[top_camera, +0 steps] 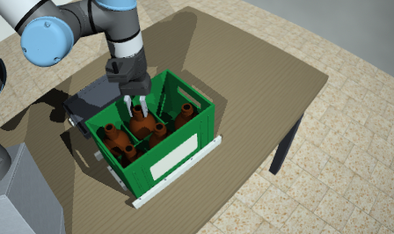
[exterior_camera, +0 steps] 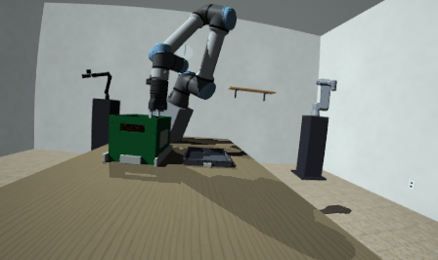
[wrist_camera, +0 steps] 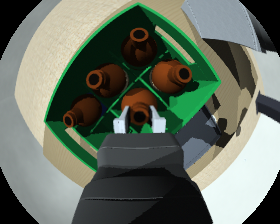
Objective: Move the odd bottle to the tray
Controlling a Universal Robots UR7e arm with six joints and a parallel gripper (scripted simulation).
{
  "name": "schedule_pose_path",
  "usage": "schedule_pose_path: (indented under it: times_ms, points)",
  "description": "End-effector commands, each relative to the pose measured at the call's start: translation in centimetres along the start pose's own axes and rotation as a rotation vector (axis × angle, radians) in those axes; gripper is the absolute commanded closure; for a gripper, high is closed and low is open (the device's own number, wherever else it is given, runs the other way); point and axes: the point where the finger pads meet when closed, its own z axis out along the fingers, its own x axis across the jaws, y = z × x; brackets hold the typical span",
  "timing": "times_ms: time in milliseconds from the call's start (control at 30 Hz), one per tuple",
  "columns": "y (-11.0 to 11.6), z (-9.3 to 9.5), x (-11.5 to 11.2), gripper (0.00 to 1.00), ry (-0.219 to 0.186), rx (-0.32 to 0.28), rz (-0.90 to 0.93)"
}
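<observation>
A green crate holds five brown bottles. In the wrist view they are the far one, the left one, the right one, the near-left one and the one under my fingers. My gripper reaches down into the crate's back compartment. Its two fingers stand on either side of that bottle's neck. The bottle stands in the crate. The dark grey tray lies right behind the crate.
The crate rests on a white base rail near the table's middle. A grey box stands at the table's front left corner. The table edge runs to the right.
</observation>
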Motion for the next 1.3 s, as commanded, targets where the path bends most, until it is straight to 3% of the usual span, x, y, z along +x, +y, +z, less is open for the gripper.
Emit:
schedule_pose_path:
  times_ms: [0, 1033, 1067, 1267]
  points:
    - [0.02, -0.04, -0.04, 1.00, -0.001, 0.000, 0.000]
    - [0.02, -0.04, -0.04, 1.00, -0.001, 0.000, 0.000]
    - [0.02, -0.04, -0.04, 0.00, -0.001, 0.000, 0.000]
    - [0.02, -0.04, -0.04, 0.00, -0.001, 0.000, 0.000]
